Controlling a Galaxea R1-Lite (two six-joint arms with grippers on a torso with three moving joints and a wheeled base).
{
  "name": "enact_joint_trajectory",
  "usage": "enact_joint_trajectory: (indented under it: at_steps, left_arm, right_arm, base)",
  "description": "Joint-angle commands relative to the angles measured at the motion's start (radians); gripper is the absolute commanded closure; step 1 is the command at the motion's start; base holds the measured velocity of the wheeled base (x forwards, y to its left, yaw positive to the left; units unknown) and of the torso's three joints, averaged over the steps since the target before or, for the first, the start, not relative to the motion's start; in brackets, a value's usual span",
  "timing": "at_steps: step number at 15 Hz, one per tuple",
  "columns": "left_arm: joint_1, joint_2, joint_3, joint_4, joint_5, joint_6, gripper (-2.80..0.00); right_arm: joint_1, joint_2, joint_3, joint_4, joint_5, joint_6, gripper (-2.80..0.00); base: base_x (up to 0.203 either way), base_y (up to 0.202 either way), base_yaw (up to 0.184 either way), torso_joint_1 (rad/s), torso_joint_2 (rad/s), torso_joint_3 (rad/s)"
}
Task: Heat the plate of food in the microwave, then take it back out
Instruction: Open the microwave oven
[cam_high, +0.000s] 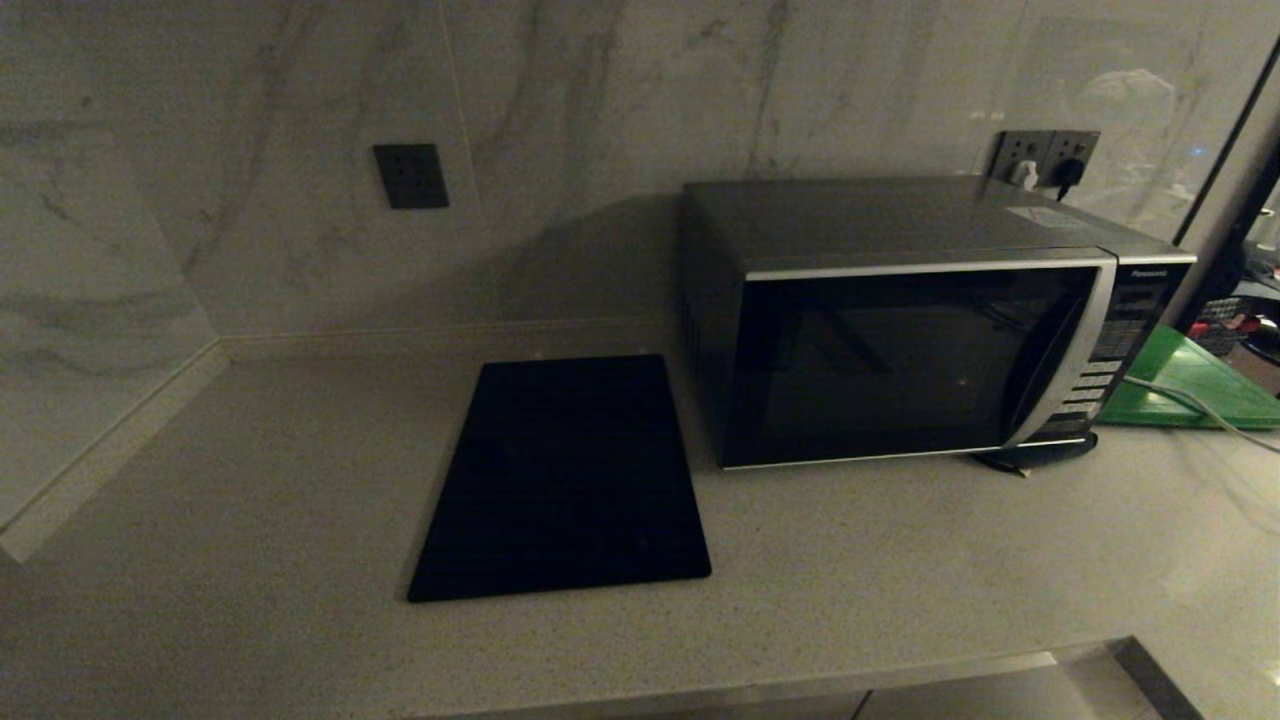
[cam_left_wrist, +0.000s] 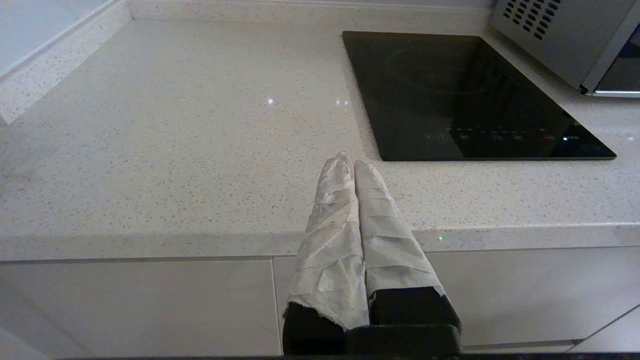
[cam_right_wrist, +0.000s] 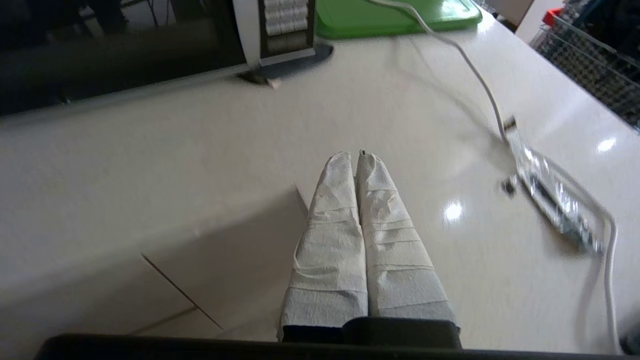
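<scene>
Pale speckled counter (cam_high: 900, 560) runs under both arms. Nearest you, the left gripper (cam_left_wrist: 348, 162) hangs clenched and empty at the counter's front edge, short of the black slab (cam_left_wrist: 465, 95). Your right gripper (cam_right_wrist: 356, 157) is likewise clenched on nothing, above the counter before the microwave's (cam_high: 900, 360) button panel, near a white cable (cam_right_wrist: 480, 80). Farther back the microwave door is closed, the green board (cam_high: 1190, 385) beside it. You won't find the plate of food in any view; likely it sits inside. Approach the door squarely and keep clear of that cable.
</scene>
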Motion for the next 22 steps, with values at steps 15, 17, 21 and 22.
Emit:
enact_joint_trajectory:
  at_steps: [15, 17, 21, 22]
  left_arm:
    - [0.000, 0.000, 0.000, 0.000, 0.000, -0.001, 0.00]
    - [0.000, 0.000, 0.000, 0.000, 0.000, -0.001, 0.00]
    - [0.000, 0.000, 0.000, 0.000, 0.000, -0.001, 0.00]
    - [0.000, 0.000, 0.000, 0.000, 0.000, -0.001, 0.00]
  right_arm:
    - [-0.015, -0.476, 0.629, -0.296, 0.290, -0.021, 0.00]
    - [-0.015, -0.476, 0.644, -0.322, 0.321, -0.006, 0.00]
    - [-0.015, -0.476, 0.719, -0.479, 0.363, -0.020, 0.00]
    - [-0.015, -0.476, 0.727, -0.490, 0.368, -0.026, 0.00]
  base:
    - [0.000, 0.000, 0.000, 0.000, 0.00, 0.000]
    - [0.000, 0.000, 0.000, 0.000, 0.00, 0.000]
    - [0.000, 0.000, 0.000, 0.000, 0.00, 0.000]
    - [0.000, 0.000, 0.000, 0.000, 0.00, 0.000]
